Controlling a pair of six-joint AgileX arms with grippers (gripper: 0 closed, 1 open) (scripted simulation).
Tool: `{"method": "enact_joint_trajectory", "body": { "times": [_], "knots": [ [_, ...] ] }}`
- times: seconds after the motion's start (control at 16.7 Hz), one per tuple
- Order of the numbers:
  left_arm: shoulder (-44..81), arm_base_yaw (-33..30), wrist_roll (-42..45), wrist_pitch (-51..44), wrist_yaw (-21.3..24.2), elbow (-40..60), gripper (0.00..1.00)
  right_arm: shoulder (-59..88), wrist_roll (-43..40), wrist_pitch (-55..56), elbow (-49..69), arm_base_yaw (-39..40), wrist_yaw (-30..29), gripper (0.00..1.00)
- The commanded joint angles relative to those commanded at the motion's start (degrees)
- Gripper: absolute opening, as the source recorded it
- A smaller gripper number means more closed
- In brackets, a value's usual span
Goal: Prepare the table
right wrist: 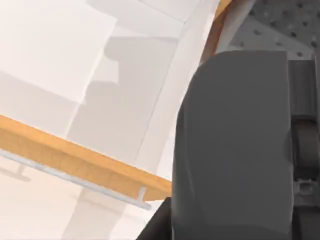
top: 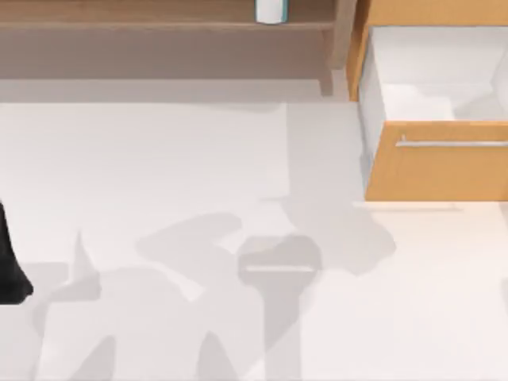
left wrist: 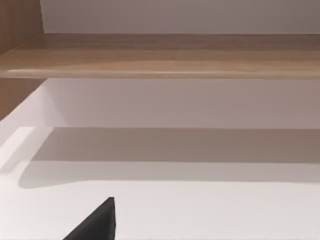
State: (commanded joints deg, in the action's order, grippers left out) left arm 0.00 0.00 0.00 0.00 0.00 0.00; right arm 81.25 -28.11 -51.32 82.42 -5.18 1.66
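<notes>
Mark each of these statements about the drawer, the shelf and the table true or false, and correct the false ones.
1. The orange-wood drawer is pulled open. True.
2. The drawer's inside is packed with items. False: the top view shows a white interior with nothing visible in it.
3. A silver bar handle runs along the drawer front. True.
4. A white-and-blue container stands on the brown wooden shelf. True.
5. The drawer unit sits at the table's left side. False: it is at the right.
6. The left arm reaches over the table's middle. False: a dark part of it sits at the left edge.
</notes>
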Motion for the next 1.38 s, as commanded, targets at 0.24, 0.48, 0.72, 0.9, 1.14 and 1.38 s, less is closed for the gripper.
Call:
{"method": "enact_joint_trajectory", "body": {
  "times": [0.24, 0.48, 0.72, 0.9, 1.14, 1.38],
  "knots": [
    [0.00, 0.00, 0.00, 0.00, 0.00, 0.00, 1.00, -4.69, 1.01, -1.05, -22.61, -4.50, 1.78, 0.00],
    [0.00, 0.00, 0.00, 0.00, 0.00, 0.00, 1.00, -12.53, 3.96, -1.11, -42.31, -10.82, 1.95, 0.00],
    [0.00, 0.00, 0.00, 0.00, 0.00, 0.00, 1.00, -19.77, 6.10, -0.73, -53.57, -15.70, 0.83, 0.00],
    [0.00, 0.00, 0.00, 0.00, 0.00, 0.00, 1.00, -22.30, 6.31, -0.12, -56.46, -16.67, 0.45, 0.00],
    [0.00, 0.00, 0.00, 0.00, 0.00, 0.00, 1.00, -22.30, 6.31, -0.12, -56.46, -16.67, 0.45, 0.00],
    [0.00, 0.00, 0.00, 0.00, 0.00, 0.00, 1.00, -22.26, 6.42, -0.14, -56.13, -16.41, 0.54, 0.00]
  ]
}}
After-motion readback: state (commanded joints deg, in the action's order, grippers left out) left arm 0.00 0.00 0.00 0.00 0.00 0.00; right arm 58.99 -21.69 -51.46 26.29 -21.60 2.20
